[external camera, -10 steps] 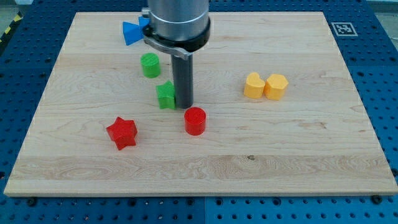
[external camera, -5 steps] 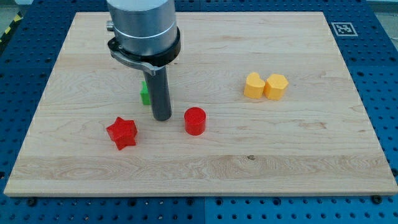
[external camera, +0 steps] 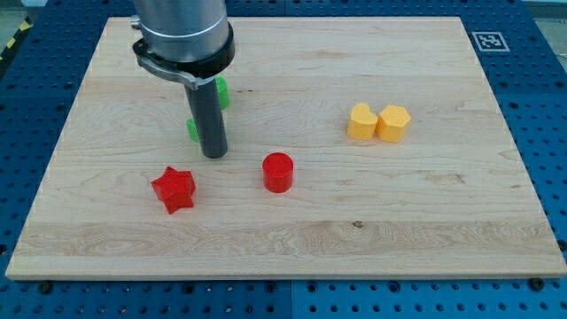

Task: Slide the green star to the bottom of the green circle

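Camera view shows my tip, no jaws fitted, touching the green star below the green circle; I judge final nudging remains.

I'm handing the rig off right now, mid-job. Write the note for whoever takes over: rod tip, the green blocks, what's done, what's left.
My tip: on the wooden board, above and to the right of the red star block.
Green star block: mostly hidden behind the rod, only a sliver showing at its left edge.
Green circle block: also mostly hidden, a sliver at the rod's right, higher up.
Done: cannot confirm placement.
Left: clear the rod, check that the star sits below the circle.
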`<state>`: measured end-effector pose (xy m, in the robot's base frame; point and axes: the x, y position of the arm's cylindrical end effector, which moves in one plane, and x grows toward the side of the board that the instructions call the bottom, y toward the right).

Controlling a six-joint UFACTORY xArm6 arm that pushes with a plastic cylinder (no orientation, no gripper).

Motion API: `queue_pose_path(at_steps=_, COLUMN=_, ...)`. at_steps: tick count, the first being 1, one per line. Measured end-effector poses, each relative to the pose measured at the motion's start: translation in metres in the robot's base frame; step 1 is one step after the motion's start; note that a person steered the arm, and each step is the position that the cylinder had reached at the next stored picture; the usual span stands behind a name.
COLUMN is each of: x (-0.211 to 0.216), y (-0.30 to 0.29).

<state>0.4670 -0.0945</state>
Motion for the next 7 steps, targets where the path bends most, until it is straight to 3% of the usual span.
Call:
queue_pose_path(at_steps=3, x=-0.003, y=-0.031)
queue_pose_path(at_steps=7, x=-0.025, y=-0.005)
